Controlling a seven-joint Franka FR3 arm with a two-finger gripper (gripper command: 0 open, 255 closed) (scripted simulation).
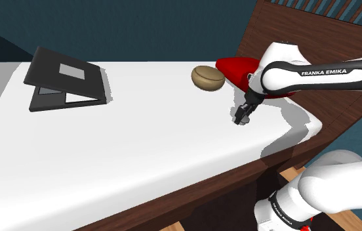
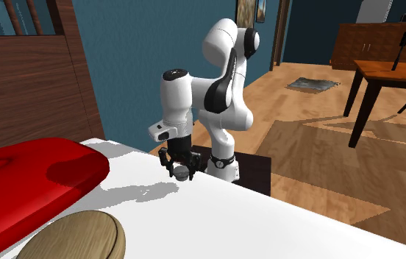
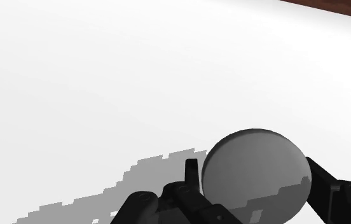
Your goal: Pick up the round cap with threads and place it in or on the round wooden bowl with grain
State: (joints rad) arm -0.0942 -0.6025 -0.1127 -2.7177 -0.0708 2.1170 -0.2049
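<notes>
A grey round cap [image 3: 255,172] sits clasped between my two black fingers, and it also shows as a small grey disc [image 2: 182,174] under the hand. My gripper [image 1: 242,117] is shut on it and hangs a little above the white surface [image 1: 140,144], near that surface's edge on the shoulder view's right. Its shadow falls on the white just beneath. The round wooden bowl [image 1: 207,77] stands further back, up and to the left of the gripper in the shoulder view. In the second exterior view the bowl [image 2: 73,239] lies at the lower left, well apart from the gripper [image 2: 180,169].
A red cushion [image 1: 239,67] lies right behind the bowl, and it is large at the second exterior view's left [image 2: 25,180]. A dark open laptop-like object [image 1: 65,82] rests at the far left. A brown wooden frame [image 1: 193,197] borders the white surface. A wooden table [image 2: 393,73] stands across the floor.
</notes>
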